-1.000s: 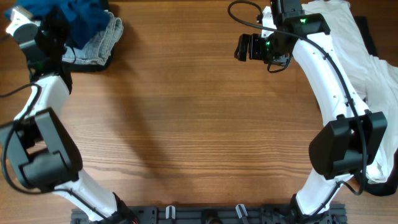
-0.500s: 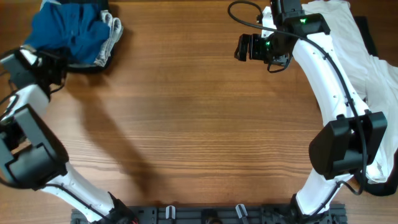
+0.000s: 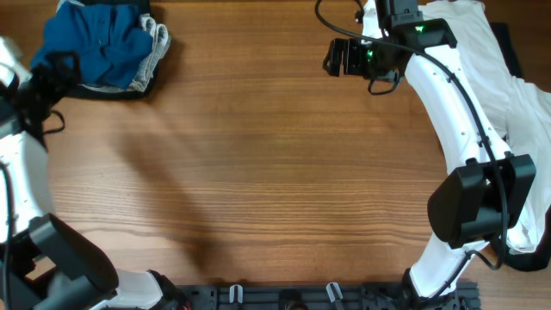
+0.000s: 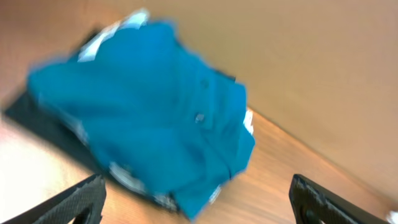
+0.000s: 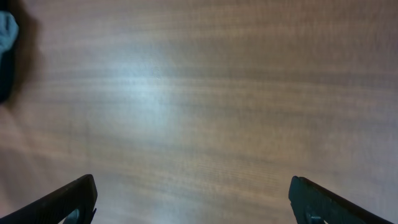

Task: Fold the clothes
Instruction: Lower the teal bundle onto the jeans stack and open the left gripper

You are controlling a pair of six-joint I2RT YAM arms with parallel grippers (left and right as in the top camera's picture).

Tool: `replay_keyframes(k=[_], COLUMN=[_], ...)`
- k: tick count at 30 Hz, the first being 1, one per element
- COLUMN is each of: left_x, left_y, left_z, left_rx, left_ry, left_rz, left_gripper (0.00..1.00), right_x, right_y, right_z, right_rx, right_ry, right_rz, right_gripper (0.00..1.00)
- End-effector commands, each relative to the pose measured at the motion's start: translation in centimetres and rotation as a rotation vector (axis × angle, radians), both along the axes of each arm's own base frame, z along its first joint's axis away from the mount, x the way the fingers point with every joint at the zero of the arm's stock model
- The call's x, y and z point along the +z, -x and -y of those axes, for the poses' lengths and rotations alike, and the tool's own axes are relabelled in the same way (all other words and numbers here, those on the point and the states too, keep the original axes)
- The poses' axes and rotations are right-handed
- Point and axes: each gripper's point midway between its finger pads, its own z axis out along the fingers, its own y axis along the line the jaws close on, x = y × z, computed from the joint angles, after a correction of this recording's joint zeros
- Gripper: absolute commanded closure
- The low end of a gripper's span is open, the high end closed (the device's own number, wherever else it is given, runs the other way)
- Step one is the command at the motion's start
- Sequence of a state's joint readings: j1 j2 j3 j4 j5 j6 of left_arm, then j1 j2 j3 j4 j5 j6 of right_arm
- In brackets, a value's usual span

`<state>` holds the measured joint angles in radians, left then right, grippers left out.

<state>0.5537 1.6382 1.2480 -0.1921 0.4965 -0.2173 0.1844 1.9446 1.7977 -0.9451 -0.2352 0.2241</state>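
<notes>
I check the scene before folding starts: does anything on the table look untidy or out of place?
Yes. The dark blue fabric shirt lies crumpled on a heap of pale denim in a black tray in the far left corner. A white garment sprawls along the right edge. Nothing looks spilled or damaged.

The left wrist view is blurred: the blue shirt (image 4: 149,112) has no sharp edges, and the black tray (image 4: 37,121) beneath it is mostly covered. Overhead, the white garment (image 3: 521,103) runs off the right edge, partly behind the right arm (image 3: 435,82). Frame bottoms cut off the fingers of the left end effector (image 4: 199,205) and right end effector (image 5: 199,202).
</notes>
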Motion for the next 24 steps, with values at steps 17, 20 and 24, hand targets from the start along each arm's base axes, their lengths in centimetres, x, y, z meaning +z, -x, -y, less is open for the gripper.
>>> replay_keyframes(k=[17, 20, 24], left_x=[-19.5, -21.5, -16.3], left_y=[-11.5, -10.6, -10.4], left_z=[-0.3, 1.1, 3.0], left_rx=[-0.062, -0.104, -0.181], left_ry=[-0.532, -0.497, -0.434], left_rz=[-0.081, -0.158, -0.106], left_gripper=[0.0, 0.0, 0.0], right_x=[-0.8, -0.8, 2.9], right_y=[0.9, 1.0, -0.1], right_z=[0.2, 0.2, 0.3], right_rx=[0.057, 0.073, 0.147], right_ry=[0.03, 0.038, 0.08], right_rz=[-0.021, -0.016, 0.109], right_gripper=[0.0, 0.0, 0.0])
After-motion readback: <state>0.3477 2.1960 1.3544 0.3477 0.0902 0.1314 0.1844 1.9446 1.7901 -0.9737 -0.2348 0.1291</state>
